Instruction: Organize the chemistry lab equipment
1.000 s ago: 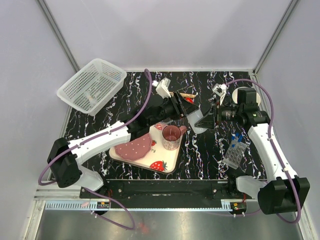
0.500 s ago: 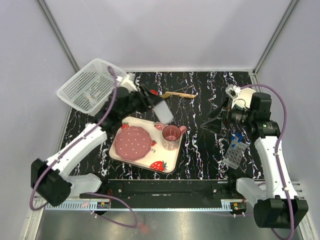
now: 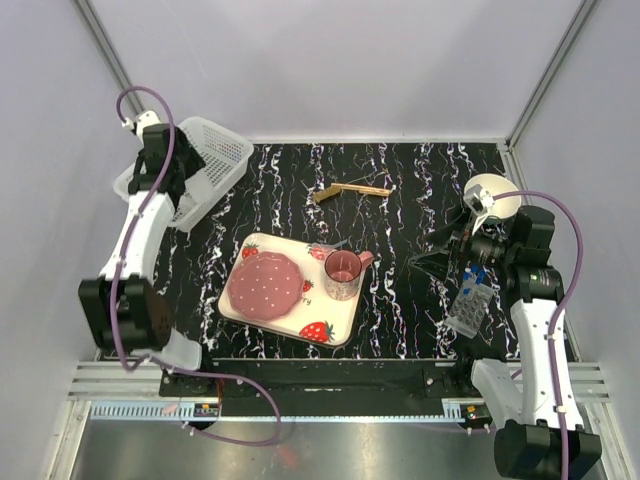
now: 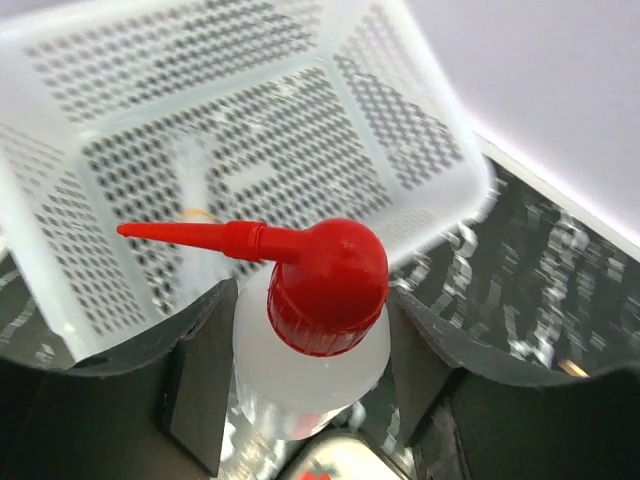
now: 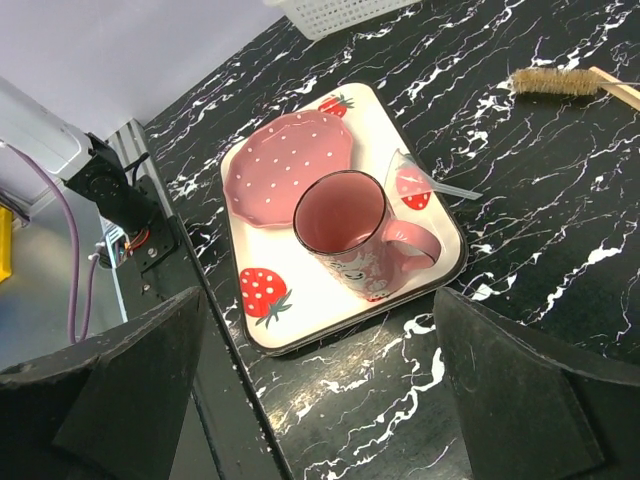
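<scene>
Nearest, the clear tube rack (image 3: pixel 468 306) holds blue-tipped tubes (image 3: pixel 477 273) beside the right gripper (image 3: pixel 432 263), which is spread wide and empty. The strawberry tray (image 3: pixel 342 312) carries a pink plate (image 3: pixel 265 284) and cup (image 3: pixel 342 272). Farthest, the left gripper (image 4: pixel 310 375) clamps the red-capped bottle (image 4: pixel 325 285) above the white basket (image 4: pixel 405 135).

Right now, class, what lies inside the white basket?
A pale translucent item lies on the floor of the white basket, too blurred to identify. The red-capped bottle hides the floor's near part.
</scene>
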Robot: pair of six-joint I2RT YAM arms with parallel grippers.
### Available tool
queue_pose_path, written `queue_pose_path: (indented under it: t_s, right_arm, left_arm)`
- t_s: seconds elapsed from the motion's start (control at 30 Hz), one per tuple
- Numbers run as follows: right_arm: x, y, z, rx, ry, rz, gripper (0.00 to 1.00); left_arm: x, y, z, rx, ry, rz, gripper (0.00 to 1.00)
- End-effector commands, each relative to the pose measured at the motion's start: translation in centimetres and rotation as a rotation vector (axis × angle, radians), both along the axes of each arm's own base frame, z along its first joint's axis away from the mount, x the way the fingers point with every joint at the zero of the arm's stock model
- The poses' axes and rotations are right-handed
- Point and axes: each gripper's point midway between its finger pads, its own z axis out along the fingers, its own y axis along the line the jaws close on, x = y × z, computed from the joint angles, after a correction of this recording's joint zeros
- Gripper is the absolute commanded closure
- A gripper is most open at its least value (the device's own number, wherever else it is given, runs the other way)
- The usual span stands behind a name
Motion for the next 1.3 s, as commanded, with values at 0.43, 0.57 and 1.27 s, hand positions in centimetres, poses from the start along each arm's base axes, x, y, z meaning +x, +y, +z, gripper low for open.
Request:
queue_pose_path:
  t_s: [0.43,0.57,1.27]
  right_arm:
    - [-0.6,-0.3,0.2,0.01,-0.086,0.003,0.0]
    - [-0.6,-0.4,0.2,0.01,-0.089,-0.004,0.0]
    - [-0.4,-1.2,0.1,-0.031,-0.108,-0.054,0.0]
  left_arm:
    - [6.5,9.9,-2.7,0.365,0.214,0.187,0.58]
    - [6.7,8.5,-1.6,0.336,0.218,0.09,0.21]
    - [-8.6,-15.7,-3.8,0.057,0.053,-0.939,0.07]
